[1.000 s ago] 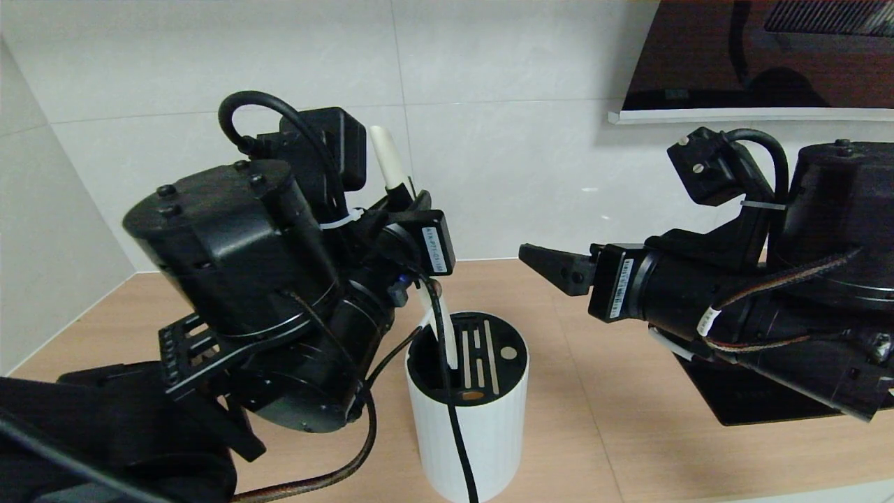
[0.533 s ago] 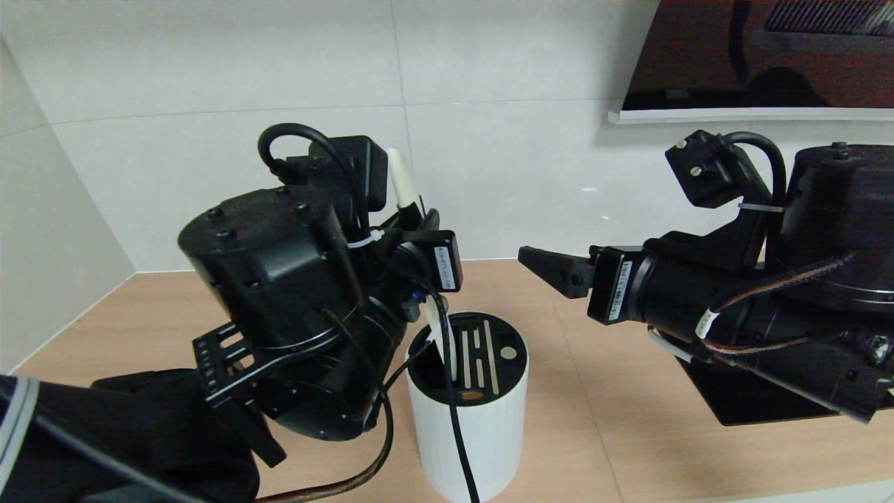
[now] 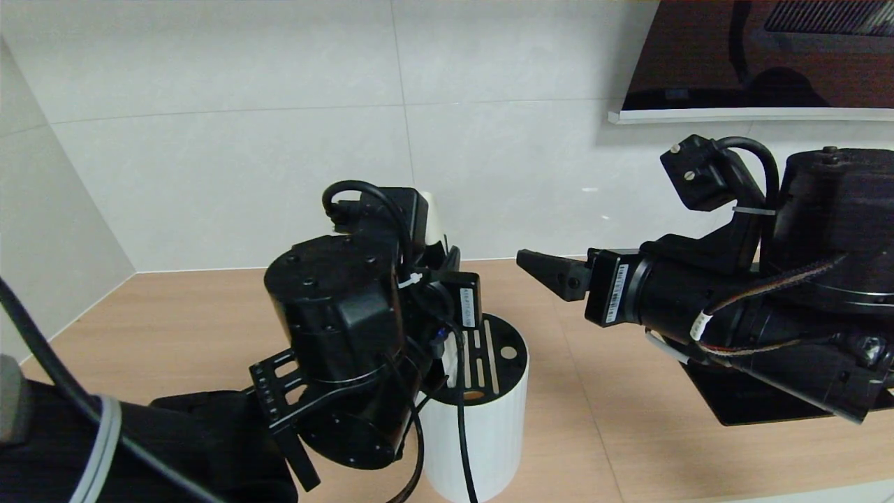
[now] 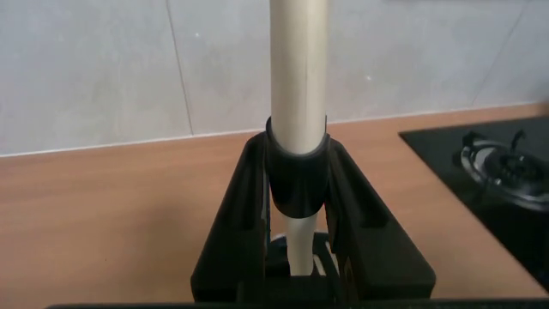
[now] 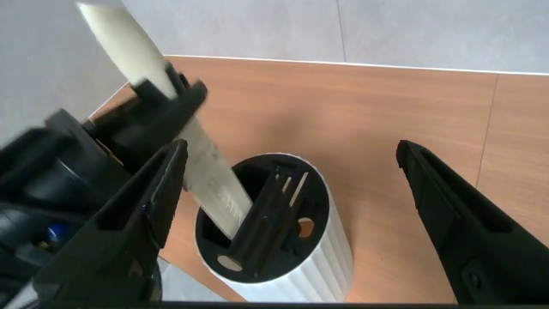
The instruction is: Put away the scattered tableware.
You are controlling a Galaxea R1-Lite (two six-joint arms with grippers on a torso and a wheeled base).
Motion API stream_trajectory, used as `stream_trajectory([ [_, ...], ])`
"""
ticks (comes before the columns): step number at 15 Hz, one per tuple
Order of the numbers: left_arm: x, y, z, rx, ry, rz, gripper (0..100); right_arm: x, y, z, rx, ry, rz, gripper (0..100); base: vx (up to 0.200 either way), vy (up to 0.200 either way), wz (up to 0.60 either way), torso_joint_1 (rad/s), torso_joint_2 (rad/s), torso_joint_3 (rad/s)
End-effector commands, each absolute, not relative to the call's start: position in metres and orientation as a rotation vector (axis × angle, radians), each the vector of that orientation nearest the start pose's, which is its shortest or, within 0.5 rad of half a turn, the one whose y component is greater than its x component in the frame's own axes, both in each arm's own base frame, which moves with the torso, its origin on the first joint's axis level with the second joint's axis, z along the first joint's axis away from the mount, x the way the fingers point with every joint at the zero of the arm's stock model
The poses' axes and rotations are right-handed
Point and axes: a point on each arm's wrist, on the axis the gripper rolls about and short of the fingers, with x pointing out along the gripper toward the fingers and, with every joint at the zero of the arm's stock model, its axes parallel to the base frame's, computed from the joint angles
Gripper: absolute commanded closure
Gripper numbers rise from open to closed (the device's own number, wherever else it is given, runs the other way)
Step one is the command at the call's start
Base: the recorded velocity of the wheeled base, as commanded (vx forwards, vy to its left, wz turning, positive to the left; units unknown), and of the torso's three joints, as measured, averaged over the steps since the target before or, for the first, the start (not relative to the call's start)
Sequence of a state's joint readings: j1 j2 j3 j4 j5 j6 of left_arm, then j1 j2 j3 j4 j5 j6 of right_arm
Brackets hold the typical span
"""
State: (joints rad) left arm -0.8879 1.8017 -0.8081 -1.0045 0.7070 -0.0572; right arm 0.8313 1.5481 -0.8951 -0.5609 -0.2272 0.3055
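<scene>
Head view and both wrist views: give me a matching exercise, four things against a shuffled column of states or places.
1. knife
2. knife holder
3. right gripper
4. gas stove

A. open, holding nothing
B. black, on the counter to the robot's right
C. white, upright on the counter
D. handle clamped in the left gripper, blade tip inside the holder

Pairs: 1-D, 2-C, 3-A, 4-B.
</scene>
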Motion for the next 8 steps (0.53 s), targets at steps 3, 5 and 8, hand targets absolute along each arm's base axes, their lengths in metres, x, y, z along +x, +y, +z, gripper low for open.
stream_trajectory([
  [3,0.217,-0.245,0.173,-0.028,0.034,-0.183,100,0.192,0.203,0.243,0.247,0.175,0.586,0,0.0,0.0,0.0,0.0,0.0,0.0],
  [5,0.218,-0.247,0.165,-0.01,0.052,-0.184,100,0.193,0.204,0.242,0.245,0.179,0.585,0,0.0,0.0,0.0,0.0,0.0,0.0],
  [8,0.218,-0.247,0.161,-0.001,0.062,-0.184,100,0.194,0.205,0.24,0.241,0.184,0.584,0,0.0,0.0,0.0,0.0,0.0,0.0],
])
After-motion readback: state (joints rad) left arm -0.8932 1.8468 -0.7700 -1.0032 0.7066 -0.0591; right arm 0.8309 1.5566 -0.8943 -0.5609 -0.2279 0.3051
